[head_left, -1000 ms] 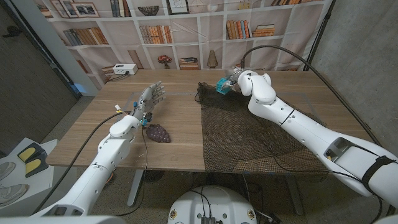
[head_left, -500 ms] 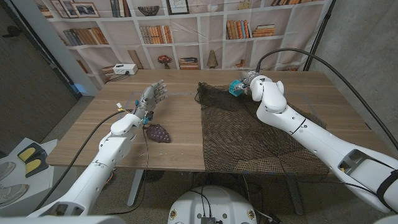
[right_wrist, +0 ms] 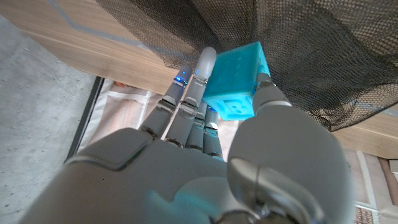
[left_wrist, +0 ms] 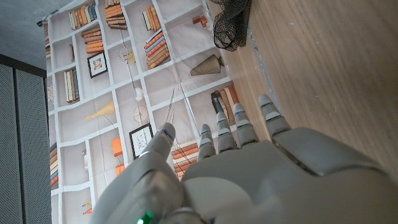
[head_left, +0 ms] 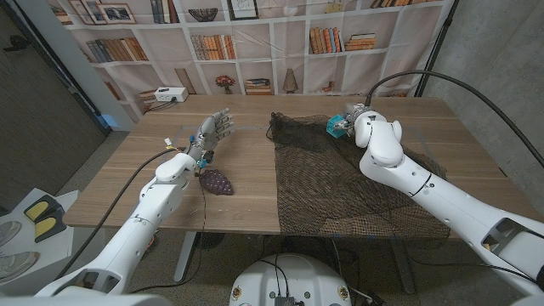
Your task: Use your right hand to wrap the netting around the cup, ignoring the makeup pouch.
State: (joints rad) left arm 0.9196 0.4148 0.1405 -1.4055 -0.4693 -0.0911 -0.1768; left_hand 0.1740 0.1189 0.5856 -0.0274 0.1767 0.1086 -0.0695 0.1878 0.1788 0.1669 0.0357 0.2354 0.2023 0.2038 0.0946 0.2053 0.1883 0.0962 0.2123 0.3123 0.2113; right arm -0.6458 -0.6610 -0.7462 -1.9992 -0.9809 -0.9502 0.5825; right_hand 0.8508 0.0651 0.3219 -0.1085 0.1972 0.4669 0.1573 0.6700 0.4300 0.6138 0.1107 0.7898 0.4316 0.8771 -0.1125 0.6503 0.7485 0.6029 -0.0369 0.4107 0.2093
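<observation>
A printed backdrop of white bookshelves [head_left: 255, 34] lined with books and ornaments hangs behind a long pale wooden worktop [head_left: 242, 149], with dark grey wall panels to the robot's left and a concrete wall to its right. The robot's right arm reaches in from the near right corner, across a broad sheet of dark brown mesh netting [head_left: 340, 183] that covers the right half of the worktop and spills over its near edge. The right hand [head_left: 361, 123] sits near the far side of the worktop, its fingers [right_wrist: 186, 102] clamped around a bright turquoise square-sided plastic cup [right_wrist: 236, 78], thumb on one face and the other fingers on the opposite face; the cup hangs above the far part of the netting, where the mesh bunches into a dark heap [head_left: 285, 127]. Whether the cup touches the mesh cannot be told. The left arm stretches along the left side, the left hand [head_left: 211, 134] raised with palm upright and fingers [left_wrist: 239, 124] spread, holding nothing. A small purple textured makeup pouch [head_left: 215, 181] lies on bare wood just beside the left wrist, well apart from the netting. Open wood runs between pouch and netting. A white box [head_left: 170, 94] sits at the far left corner of the worktop.
</observation>
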